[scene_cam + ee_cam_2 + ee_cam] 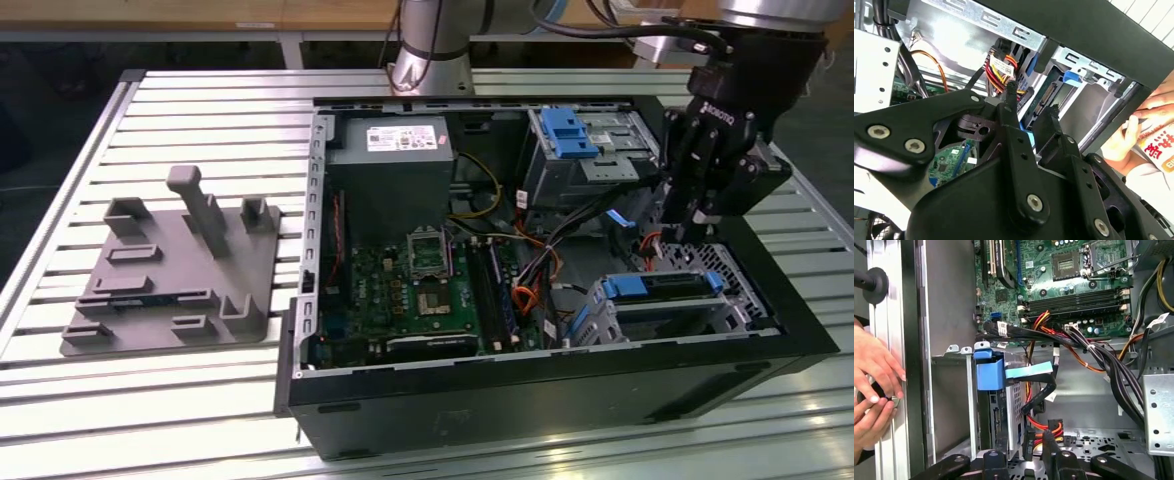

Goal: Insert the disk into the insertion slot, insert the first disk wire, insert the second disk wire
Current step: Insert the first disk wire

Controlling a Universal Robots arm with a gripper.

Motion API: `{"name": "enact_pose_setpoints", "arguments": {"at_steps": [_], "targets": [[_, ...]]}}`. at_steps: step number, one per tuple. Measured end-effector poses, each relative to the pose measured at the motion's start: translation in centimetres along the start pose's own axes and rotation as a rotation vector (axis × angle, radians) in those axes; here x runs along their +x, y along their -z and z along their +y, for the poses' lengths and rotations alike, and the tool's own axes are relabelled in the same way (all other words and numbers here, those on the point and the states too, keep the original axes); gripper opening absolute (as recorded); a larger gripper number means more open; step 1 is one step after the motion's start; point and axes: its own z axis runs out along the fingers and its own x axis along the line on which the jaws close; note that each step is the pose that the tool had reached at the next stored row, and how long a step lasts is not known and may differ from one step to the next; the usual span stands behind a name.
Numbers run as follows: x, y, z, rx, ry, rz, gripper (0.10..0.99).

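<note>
Flat silver hard drive in a bright blue plastic carrier, seated inside the boxy perforated sheet-metal cage, at the exterior view's right of the open black computer case. Black gripper lowered just beside the drive's connector end, fingers a little spread, something most likely pinched between. Thin red-orange flat cable lying by the green motherboard, apart from the drive.

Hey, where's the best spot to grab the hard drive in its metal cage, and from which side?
Grip the blue handle of the hard drive. It's likely the one part standing clear; the cage walls cover the rest. Come down through the case's open side, at the end facing the motherboard, keeping off the cables nearby.
</note>
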Motion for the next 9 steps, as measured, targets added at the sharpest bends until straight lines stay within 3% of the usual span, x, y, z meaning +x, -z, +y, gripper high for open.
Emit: {"name": "enact_pose_setpoints", "arguments": {"at_steps": [9], "targets": [[-0.41, -0.04, 0.0, -0.003, -0.011, 0.0104, 0.408]]}}
